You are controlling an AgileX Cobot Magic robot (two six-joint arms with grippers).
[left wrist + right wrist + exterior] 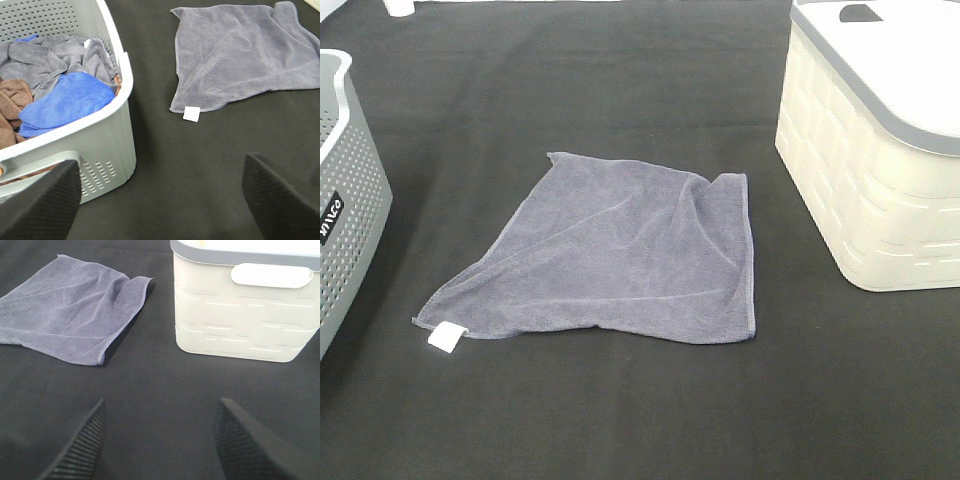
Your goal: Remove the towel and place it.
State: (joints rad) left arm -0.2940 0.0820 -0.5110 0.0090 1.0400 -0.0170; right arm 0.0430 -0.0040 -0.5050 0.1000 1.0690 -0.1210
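Observation:
The grey-purple towel [620, 250] lies spread flat on the black table, its small white tag [446, 338] at the front left corner. It also shows in the left wrist view [240, 55] and the right wrist view [70, 310]. My left gripper [165, 200] is open and empty, above the table between the grey basket and the towel's tag corner. My right gripper [160, 445] is open and empty, above bare table in front of the white box, off the towel's right side. Neither arm shows in the high view.
A grey perforated basket [345, 190] stands at the left edge; the left wrist view shows its rim [125, 75] and several grey, blue and brown cloths inside. A cream-white box [880, 150] with a grey rim stands at the right, also in the right wrist view [240, 310].

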